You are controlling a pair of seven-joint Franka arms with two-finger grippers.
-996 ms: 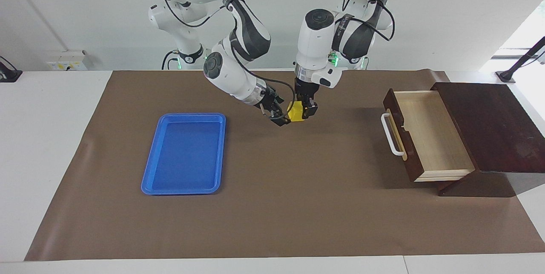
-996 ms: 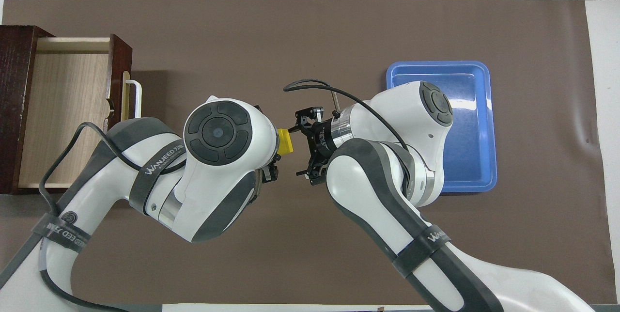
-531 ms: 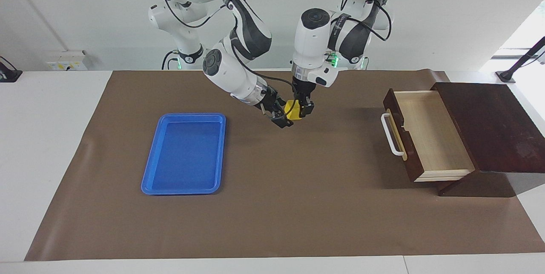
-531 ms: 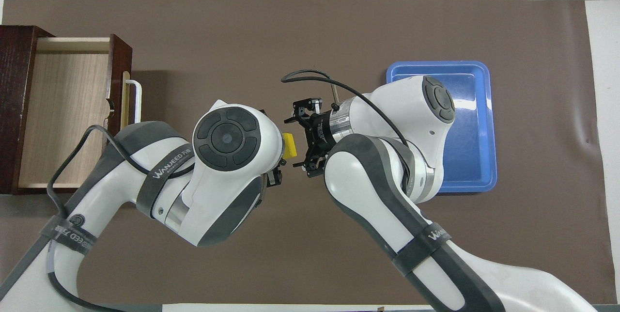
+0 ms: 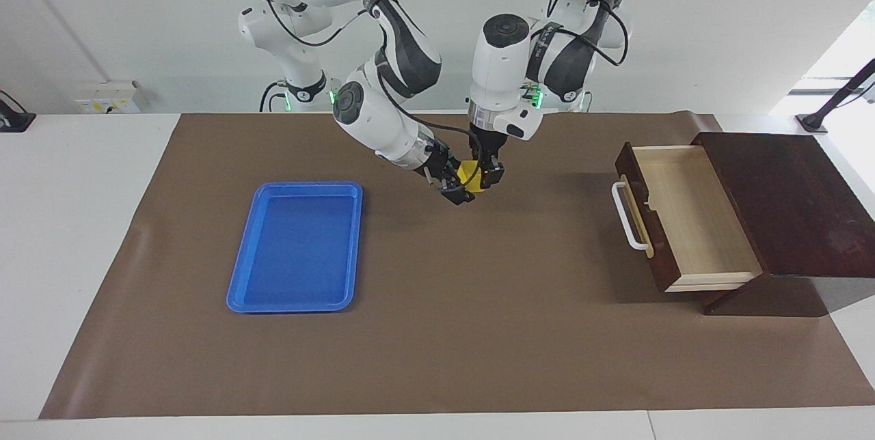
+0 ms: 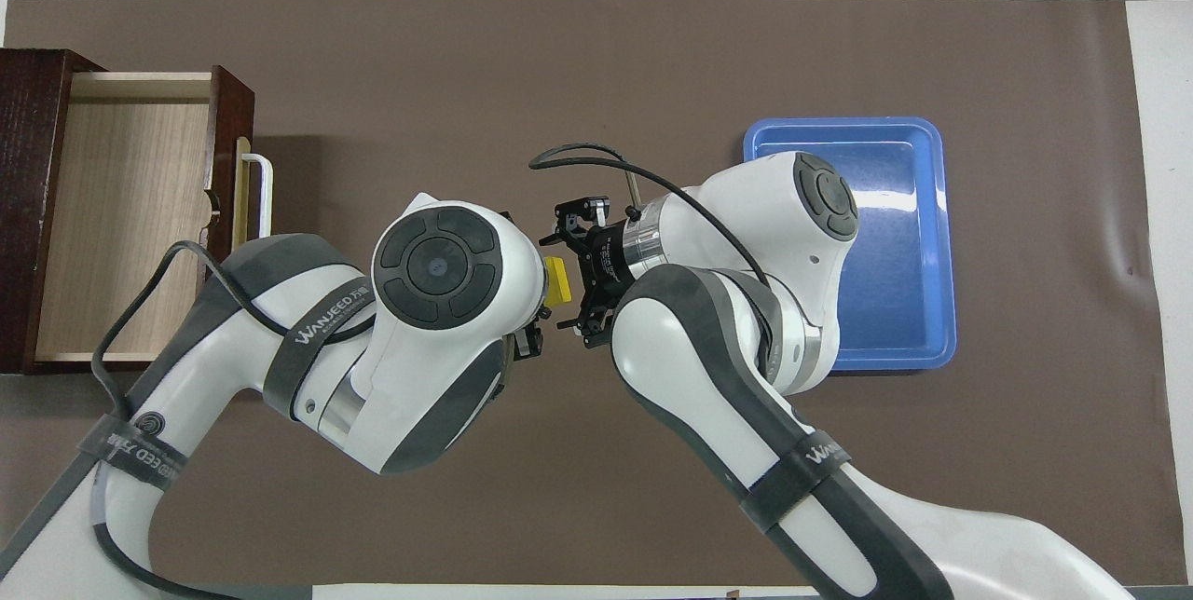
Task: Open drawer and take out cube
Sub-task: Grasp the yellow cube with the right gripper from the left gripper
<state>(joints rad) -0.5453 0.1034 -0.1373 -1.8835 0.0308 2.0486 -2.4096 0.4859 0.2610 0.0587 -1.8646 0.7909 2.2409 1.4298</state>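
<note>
The yellow cube (image 5: 470, 175) hangs above the brown mat, midway between the two arms. My left gripper (image 5: 480, 179) points straight down and is shut on it. My right gripper (image 5: 456, 188) comes in slantwise from the blue tray's end, open, with one finger on each side of the cube. From overhead, the cube (image 6: 557, 279) shows between my left hand and the spread right gripper (image 6: 565, 281). The drawer (image 5: 690, 214) of the dark wooden box stands pulled open at the left arm's end, its pale inside bare and its white handle (image 5: 627, 216) facing the middle.
A flat blue tray (image 5: 297, 249) lies on the mat toward the right arm's end; in the overhead view my right arm covers part of the tray (image 6: 909, 209). The dark wooden box (image 5: 786, 204) is at the left arm's end.
My left gripper shifted the cube slightly toward the tray's end. My right gripper closed in until its open fingers came around the cube.
</note>
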